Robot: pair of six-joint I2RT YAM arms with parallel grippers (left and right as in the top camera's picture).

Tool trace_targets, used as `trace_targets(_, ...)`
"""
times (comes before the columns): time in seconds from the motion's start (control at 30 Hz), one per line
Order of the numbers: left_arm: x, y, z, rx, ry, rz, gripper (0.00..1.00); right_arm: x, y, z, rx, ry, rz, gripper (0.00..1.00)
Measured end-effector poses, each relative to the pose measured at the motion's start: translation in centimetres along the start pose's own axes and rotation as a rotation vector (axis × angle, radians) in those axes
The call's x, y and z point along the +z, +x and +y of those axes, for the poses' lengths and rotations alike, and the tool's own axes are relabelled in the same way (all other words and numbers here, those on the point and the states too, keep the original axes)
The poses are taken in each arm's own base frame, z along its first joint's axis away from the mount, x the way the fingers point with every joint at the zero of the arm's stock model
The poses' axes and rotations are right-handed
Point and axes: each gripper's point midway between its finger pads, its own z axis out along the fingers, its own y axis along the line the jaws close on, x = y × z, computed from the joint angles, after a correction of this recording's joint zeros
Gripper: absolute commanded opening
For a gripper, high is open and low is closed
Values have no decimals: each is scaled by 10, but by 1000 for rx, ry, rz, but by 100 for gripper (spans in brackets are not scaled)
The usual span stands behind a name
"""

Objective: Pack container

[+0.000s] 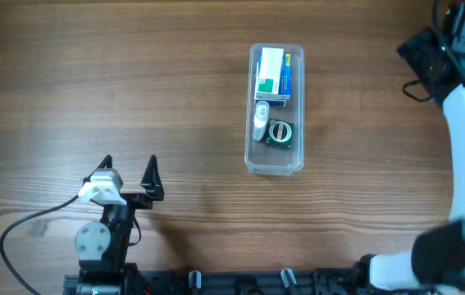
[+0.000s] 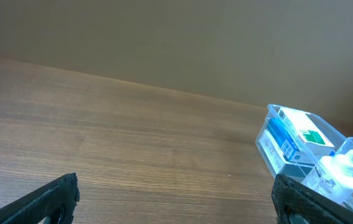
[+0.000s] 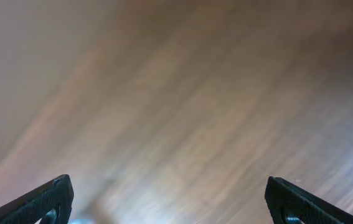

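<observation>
The container [image 1: 252, 123] is a long clear plastic tub standing upright near the table's middle. Inside it lie a blue and white box [image 1: 273, 75], a small white bottle [image 1: 261, 120] and a square dark green item [image 1: 281, 133]. The container also shows at the right of the left wrist view [image 2: 264, 144], with the box [image 2: 297, 132] and the bottle [image 2: 339, 169] in it. My left gripper [image 1: 129, 170] is open and empty near the front left edge, far from the container. My right gripper [image 3: 171, 198] is open and empty over blurred bare wood; its arm [image 1: 462, 106] is at the far right.
The wooden table [image 1: 134, 82] fills the view. A black cable [image 1: 27, 225] runs from the left arm's wrist toward the front left corner.
</observation>
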Motion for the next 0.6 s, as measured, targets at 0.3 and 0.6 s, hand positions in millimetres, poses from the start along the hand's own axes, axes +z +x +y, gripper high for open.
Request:
trace_targets(0.3,0,0,0,0,0,0,100,-114,32,69,-122,-291,-69,100)
trace_targets(0.6,0,0,0,0,0,-1,100,-134,72,8,-107,-329,-111,100)
